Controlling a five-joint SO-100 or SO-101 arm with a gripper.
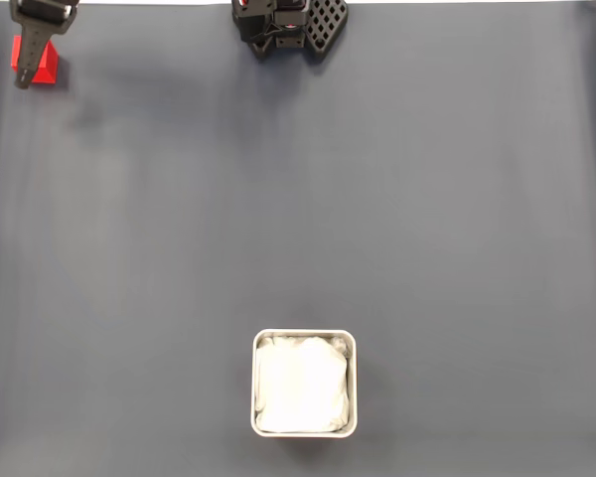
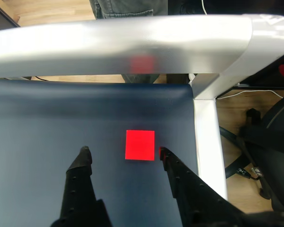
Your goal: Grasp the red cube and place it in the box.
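In the fixed view the red cube (image 1: 40, 64) sits in the far top-left corner of the dark blue mat, with my gripper (image 1: 25, 75) reaching down over its left side. The wrist view looks down on the red cube (image 2: 140, 144) lying flat on the mat between my two black fingertips, nearer the right one. There my gripper (image 2: 124, 151) is open, with the left finger (image 2: 83, 163) well clear of the cube. The box (image 1: 304, 384), a square metal tin with a white lining, stands near the bottom centre, far from the gripper.
The arm's black base (image 1: 288, 25) sits at the top centre edge. In the wrist view a white table frame (image 2: 132, 40) runs just beyond the cube and down the right side (image 2: 206, 142). Past it are wooden floor, a chair base (image 2: 260, 151) and a person's legs (image 2: 128, 7).
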